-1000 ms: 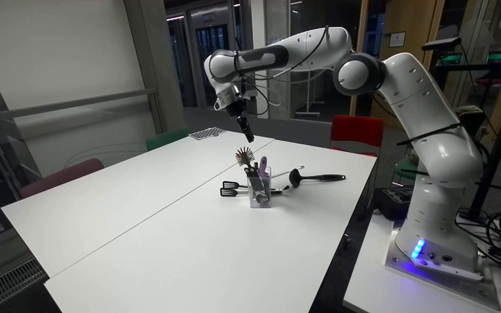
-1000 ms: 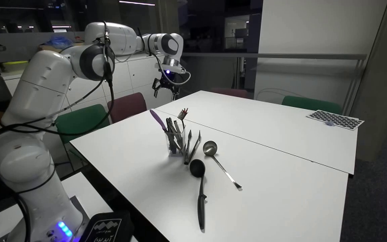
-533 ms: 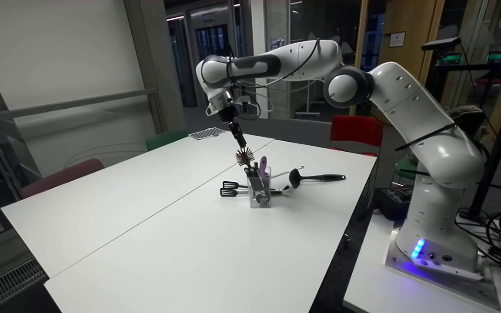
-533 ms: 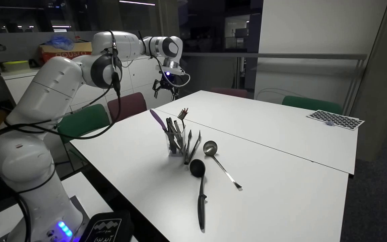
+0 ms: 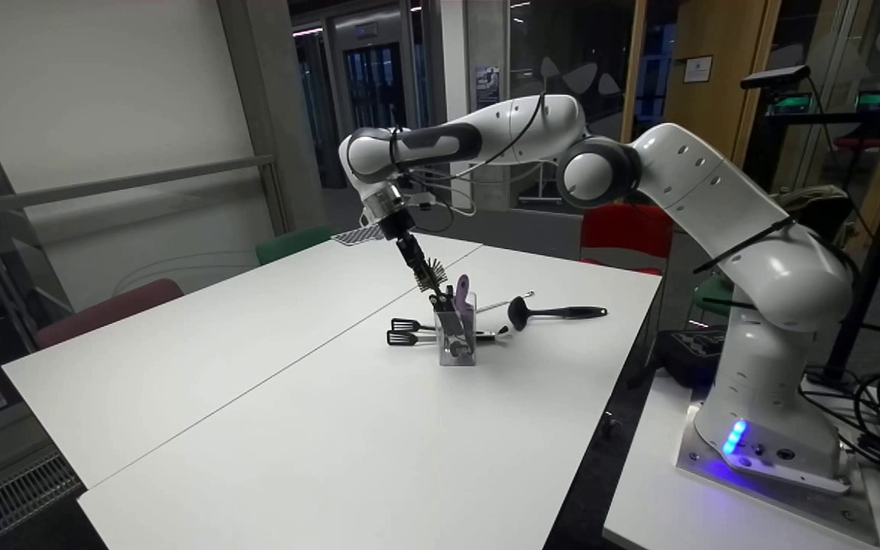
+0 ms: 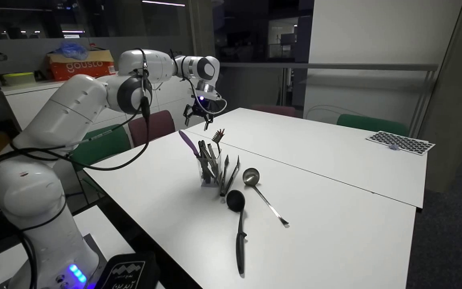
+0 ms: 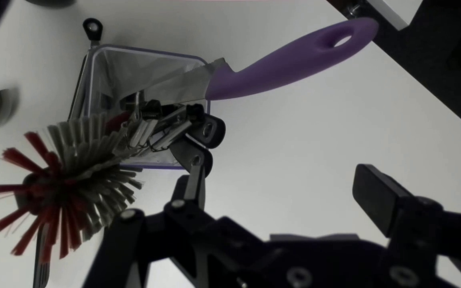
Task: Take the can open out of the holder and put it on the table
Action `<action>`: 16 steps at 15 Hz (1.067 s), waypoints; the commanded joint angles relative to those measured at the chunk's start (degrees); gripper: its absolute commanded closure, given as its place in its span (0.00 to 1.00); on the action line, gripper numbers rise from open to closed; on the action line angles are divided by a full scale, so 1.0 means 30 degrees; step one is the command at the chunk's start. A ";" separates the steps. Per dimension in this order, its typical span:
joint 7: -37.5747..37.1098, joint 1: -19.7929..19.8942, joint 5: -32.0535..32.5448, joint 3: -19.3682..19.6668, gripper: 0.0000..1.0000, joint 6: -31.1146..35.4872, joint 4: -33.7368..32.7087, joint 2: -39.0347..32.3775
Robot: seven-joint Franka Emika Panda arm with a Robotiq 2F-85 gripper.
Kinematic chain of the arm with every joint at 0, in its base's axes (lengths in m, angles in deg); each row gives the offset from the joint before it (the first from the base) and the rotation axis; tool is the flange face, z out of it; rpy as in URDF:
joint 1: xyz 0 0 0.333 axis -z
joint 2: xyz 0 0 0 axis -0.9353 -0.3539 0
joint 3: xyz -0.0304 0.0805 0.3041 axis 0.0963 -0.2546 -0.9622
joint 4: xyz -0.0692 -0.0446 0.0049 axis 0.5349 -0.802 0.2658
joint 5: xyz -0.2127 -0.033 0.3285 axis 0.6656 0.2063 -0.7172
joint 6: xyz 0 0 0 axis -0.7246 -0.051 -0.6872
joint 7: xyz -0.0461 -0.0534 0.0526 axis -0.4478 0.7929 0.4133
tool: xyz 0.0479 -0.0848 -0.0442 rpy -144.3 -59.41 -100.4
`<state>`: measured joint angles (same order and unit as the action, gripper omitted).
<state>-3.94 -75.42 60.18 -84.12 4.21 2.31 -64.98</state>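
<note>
The arm point(image 5: 588, 176) is cased in glossy white, dotted with small dark spots and banded in dark grey at the joints point(image 5: 623, 168). On its rounded white base point(image 5: 772, 409), a slanting row of blue lights point(image 5: 734, 437) is lit, with dark round sockets point(image 5: 785, 454) set near it. Below the base, a flat grey plate point(image 5: 784, 493) is fitted. Above the base, a black tie point(image 5: 753, 240) is wrapped across the arm. Farther from the base, a black cable point(image 6: 145, 107) and a looped white cable point(image 6: 217, 112) are strung outside, a silver collar point(image 6: 205, 86) is fitted, and the black, angular gripper point(image 7: 280, 187) is studded with round pale pins point(image 7: 178, 204).
</note>
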 commanded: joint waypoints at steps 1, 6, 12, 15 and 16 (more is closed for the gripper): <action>-0.1112 -0.0166 -0.0370 -0.0024 0.00 -0.0407 -0.0402 -0.0082; -0.2295 -0.0600 0.0422 0.0240 0.00 0.0296 0.0949 0.0355; -0.1804 -0.1426 0.4045 0.1040 0.00 0.2605 0.3032 0.0916; -0.2065 -0.1439 0.5149 0.0924 0.00 0.4648 0.4509 0.1317; -0.2102 -0.1389 0.5268 0.0805 0.00 0.5395 0.4979 0.1470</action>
<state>-9.89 -79.28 73.81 -82.04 14.45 9.74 -64.84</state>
